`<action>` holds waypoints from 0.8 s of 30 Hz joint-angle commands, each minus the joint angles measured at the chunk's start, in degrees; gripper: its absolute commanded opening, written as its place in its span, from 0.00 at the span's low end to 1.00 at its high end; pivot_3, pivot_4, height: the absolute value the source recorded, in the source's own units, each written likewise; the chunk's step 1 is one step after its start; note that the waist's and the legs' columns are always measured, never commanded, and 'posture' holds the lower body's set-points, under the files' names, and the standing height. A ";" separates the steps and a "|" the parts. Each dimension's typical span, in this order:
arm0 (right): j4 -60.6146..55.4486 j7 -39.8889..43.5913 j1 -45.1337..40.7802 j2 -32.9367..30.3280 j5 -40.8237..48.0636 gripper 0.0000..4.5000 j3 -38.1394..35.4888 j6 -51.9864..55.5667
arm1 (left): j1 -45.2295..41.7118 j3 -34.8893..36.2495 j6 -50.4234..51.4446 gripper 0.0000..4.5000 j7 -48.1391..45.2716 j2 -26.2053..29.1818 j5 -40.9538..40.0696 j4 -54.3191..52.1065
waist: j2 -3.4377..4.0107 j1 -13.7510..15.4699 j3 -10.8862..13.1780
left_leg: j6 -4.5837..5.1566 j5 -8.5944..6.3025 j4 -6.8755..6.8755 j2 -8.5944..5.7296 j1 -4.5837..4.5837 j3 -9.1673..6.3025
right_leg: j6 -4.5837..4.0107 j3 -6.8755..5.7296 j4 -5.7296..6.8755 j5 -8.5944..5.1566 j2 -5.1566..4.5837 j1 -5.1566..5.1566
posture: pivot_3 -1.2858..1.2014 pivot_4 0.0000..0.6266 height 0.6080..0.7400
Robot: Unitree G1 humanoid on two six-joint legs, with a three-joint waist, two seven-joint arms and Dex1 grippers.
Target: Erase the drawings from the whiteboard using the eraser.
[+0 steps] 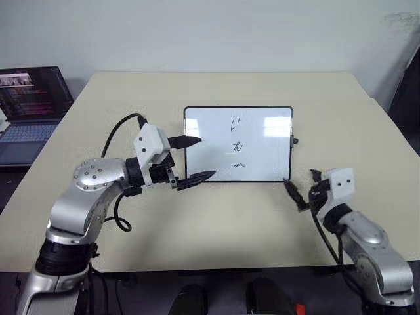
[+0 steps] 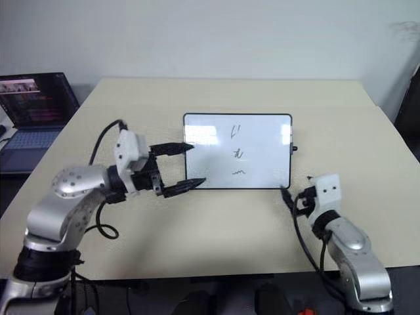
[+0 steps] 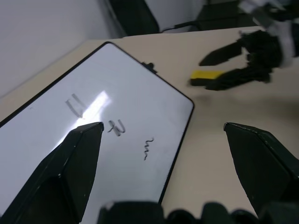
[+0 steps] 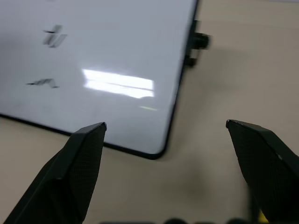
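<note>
The whiteboard (image 1: 238, 144) stands tilted up near the middle of the beige counter (image 1: 223, 88), its long edges running side to side, with broad bare surface behind it toward the wall and a strip of open surface between its near edge and the counter's front edge. One small black knob (image 1: 295, 140) sticks out from its right edge. Three drawings (image 1: 237, 146) stand in a column a little right of the board's centre: one at the top, one in the middle, one wavy line lowest. One laptop (image 1: 31, 111) sits off the counter's far left corner, its screen lit. The left tool (image 1: 195, 158) hangs over the board's left edge, pointing right, its two black fingers spread wide with nothing between them. The right tool (image 1: 302, 190) is just off the board's near right corner, fingers also spread wide and empty. One yellow eraser (image 3: 208, 77) lies on the counter right by the right tool (image 3: 229, 67), seen in the left wrist view at the tip of its lower finger; whether they touch cannot be told.
</note>
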 commanded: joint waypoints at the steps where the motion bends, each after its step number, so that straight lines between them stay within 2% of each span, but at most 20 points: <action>1: 1.21 -2.56 -2.20 -0.17 -0.16 0.99 -2.58 3.11 | -2.98 -0.73 -2.19 1.00 -1.41 -0.37 1.38 2.00 | 0.00 0.01 0.00 | 0.00 0.00 0.00 0.01 0.00 0.00 | 0.00 0.01 0.00 0.00 0.00 0.00 | 0.52 0.24 1.00; 11: 13.32 -4.00 -6.21 0.38 -1.17 0.99 -4.72 0.27 | -3.04 -0.48 -3.54 1.00 -1.34 -0.94 2.84 3.28 | 0.00 -0.04 0.00 | 0.01 0.00 0.01 0.02 -0.09 0.05 | 0.00 0.06 0.00 0.00 0.00 -0.10 | 0.52 0.24 1.00; 19: 22.60 -2.96 -10.33 -1.56 -0.43 0.99 -7.85 -2.88 | -1.35 0.17 -3.04 1.00 -0.61 -0.43 2.54 1.72 | 0.01 -0.04 0.00 | 0.01 0.00 0.01 0.05 -0.11 0.08 | 0.00 0.07 0.03 0.00 0.00 -0.14 | 0.52 0.24 1.00; 24: 20.46 -2.36 -11.10 -2.58 0.32 0.99 -8.43 -2.32 | -0.60 0.67 -2.70 1.00 -0.28 0.11 2.40 0.87 | 0.01 -0.05 0.00 | 0.01 0.00 0.02 0.06 -0.25 0.15 | 0.00 0.12 0.07 0.00 0.00 -0.31 | 0.52 0.24 1.00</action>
